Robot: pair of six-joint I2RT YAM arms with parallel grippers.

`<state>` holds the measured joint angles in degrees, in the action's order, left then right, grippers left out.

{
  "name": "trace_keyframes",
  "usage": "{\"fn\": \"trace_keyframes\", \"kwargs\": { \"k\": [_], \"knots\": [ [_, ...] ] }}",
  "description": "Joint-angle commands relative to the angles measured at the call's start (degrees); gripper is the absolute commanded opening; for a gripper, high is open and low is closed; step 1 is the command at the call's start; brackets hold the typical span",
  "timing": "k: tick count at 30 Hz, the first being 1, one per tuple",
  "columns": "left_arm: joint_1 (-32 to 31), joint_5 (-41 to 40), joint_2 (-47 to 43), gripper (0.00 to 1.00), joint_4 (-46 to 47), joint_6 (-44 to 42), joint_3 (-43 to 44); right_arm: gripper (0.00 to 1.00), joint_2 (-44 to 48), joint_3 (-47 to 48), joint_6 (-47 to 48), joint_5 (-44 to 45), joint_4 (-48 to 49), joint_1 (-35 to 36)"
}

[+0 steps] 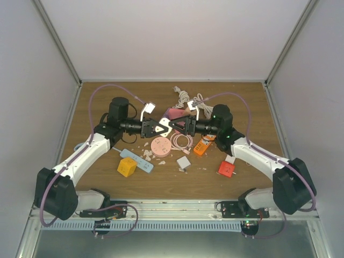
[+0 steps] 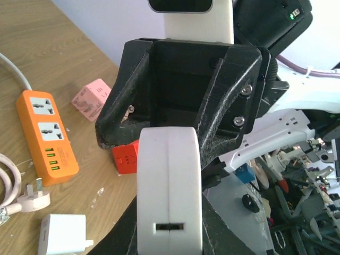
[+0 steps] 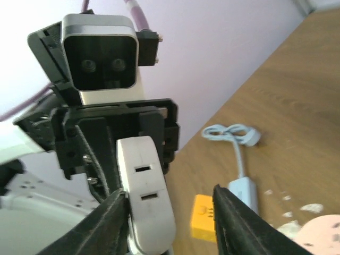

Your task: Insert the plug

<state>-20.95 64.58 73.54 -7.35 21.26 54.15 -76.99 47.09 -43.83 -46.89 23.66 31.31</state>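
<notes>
A white rounded adapter (image 1: 164, 127) with two slots in its face hangs above the table's middle, between both grippers. My left gripper (image 1: 159, 127) is shut on the adapter (image 2: 170, 180), which stands between its dark fingers (image 2: 114, 234). Facing it, my right gripper (image 1: 174, 125) has its jaws around the adapter (image 3: 146, 186). Its left finger (image 3: 109, 218) touches the white body, while a gap remains at its right finger (image 3: 234, 218). A white plug (image 2: 29, 201) on a pink cable lies on the table.
Beneath the grippers lie an orange power strip (image 1: 202, 145), a pink round socket (image 1: 160, 145), a pink cable coil (image 1: 183, 142), a white charger (image 1: 183, 162), a red cube (image 1: 226, 168), a yellow cube (image 1: 127, 166) and a blue-white strip (image 1: 137, 160). A white cord (image 1: 185, 98) lies at the back.
</notes>
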Motion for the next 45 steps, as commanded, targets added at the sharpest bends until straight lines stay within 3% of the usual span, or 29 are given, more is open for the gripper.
{"fn": "trace_keyframes", "kwargs": {
  "k": [1,8,11,13,19,31,32,35,37,45],
  "knots": [
    [-0.89,3.71,-2.41,0.00,5.00,1.91,-0.98,0.38,-1.20,0.54,-7.04,-5.29,10.26,-0.11],
    [-1.92,1.74,-2.07,0.02,2.43,4.55,1.11,0.12,-1.63,-0.13,-12.13,-7.95,17.20,0.58],
    [-2.96,1.44,-1.72,0.09,2.17,5.54,2.07,0.04,-1.67,-0.04,-12.50,-8.27,17.97,1.00],
    [-3.22,0.91,-1.21,0.20,0.98,5.72,2.67,0.01,-1.54,-0.10,-12.54,-8.10,18.55,0.95],
    [-3.27,-1.64,0.31,0.35,-3.36,5.05,4.56,0.01,-1.23,-0.19,-11.66,-7.71,18.34,1.04],
    [-3.16,-5.21,0.28,0.07,-6.88,1.75,5.89,0.01,-0.32,0.04,-7.82,-5.86,13.55,0.79],
    [-3.14,-5.73,0.33,0.08,-7.55,1.22,5.91,0.01,-0.21,-0.04,-7.65,-5.63,13.58,0.70],
    [-3.11,-6.25,0.49,0.32,-8.87,0.33,6.18,0.01,0.29,-0.53,-7.40,-5.52,14.42,0.38],
    [-2.91,-6.24,0.19,0.39,-8.90,0.64,6.23,0.01,0.46,-0.52,-7.08,-5.90,14.46,0.27],
    [-2.17,-6.26,-1.03,0.35,-7.75,1.12,5.62,0.01,0.70,-0.06,-5.17,-7.05,12.00,0.07]
  ]
}}
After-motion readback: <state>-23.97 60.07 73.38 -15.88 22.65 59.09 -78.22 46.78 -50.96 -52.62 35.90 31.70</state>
